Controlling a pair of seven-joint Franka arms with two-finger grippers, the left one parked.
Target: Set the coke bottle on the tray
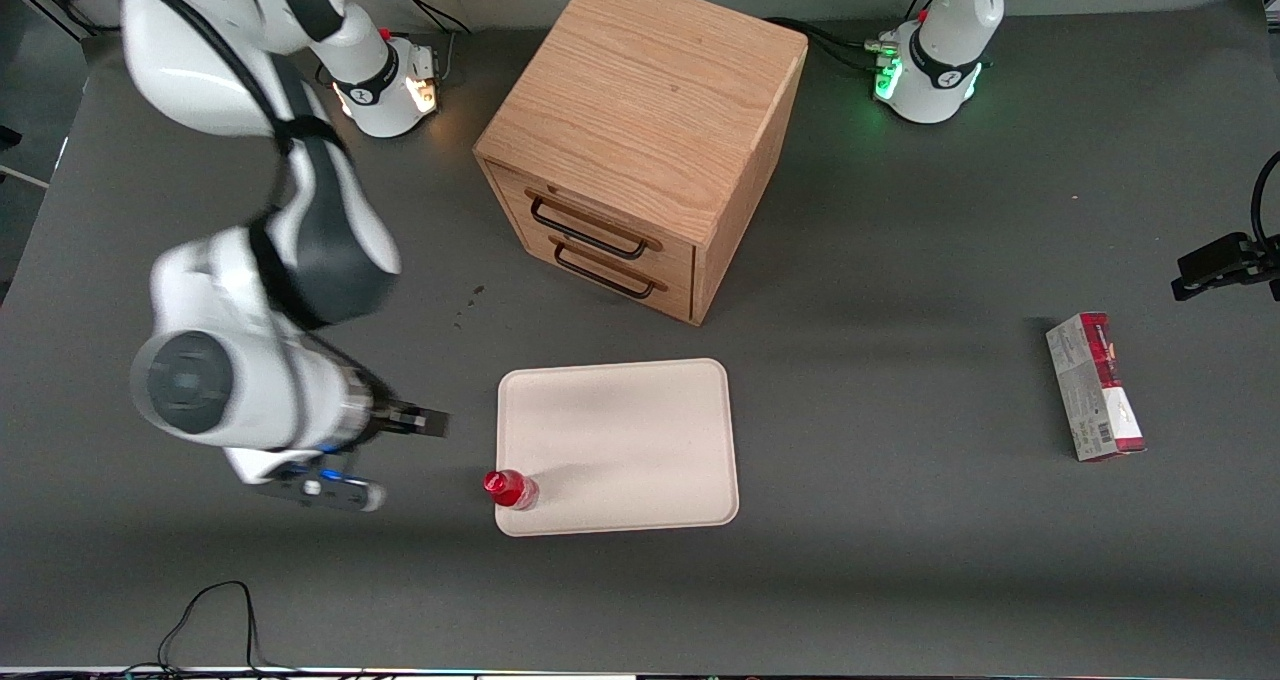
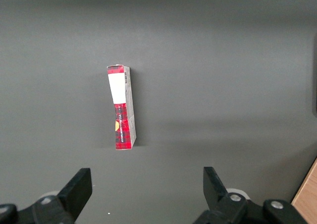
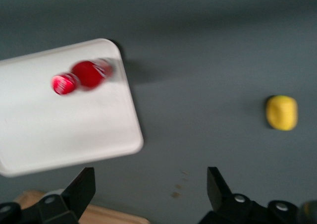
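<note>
- Right arm's end effector (image 1: 425, 422) hangs above the bare bench (image 1: 900, 580), beside the tray's (image 1: 640, 430) edge toward the working arm's end and clear of it; its two fingers (image 3: 81, 187) stand spread with nothing between them, so it is released and holds nothing
- One coke bottle (image 1: 511, 489) stands upright on the tray, in the corner nearest the front camera on the working arm's end; red cap on top, clear base touching the tray floor just inside the rim; in the right wrist view the bottle (image 3: 84, 76) shows again, blurred, close to a rounded corner of the tray (image 3: 74, 135)
- One tray, cream-white, rectangular with rounded corners and a low rim, lies flat on the bench, nearer the front camera than the wooden cabinet; the bottle is the only thing on it
- One wooden cabinet (image 1: 640, 130) sits farther from the front camera than the tray, turned at an angle; two drawers are stacked in its front, each with one dark handle (image 1: 590, 230), so two handles in all
- One red-and-grey carton (image 1: 1095, 387) lies flat on the bench toward the parked arm's end, well apart from the tray; the left wrist view shows the same carton (image 2: 121, 107) alone on the grey surface
- One yellow oval lump (image 3: 282, 113) rests on the bench, seen only in the right wrist view, well apart from the tray
</note>
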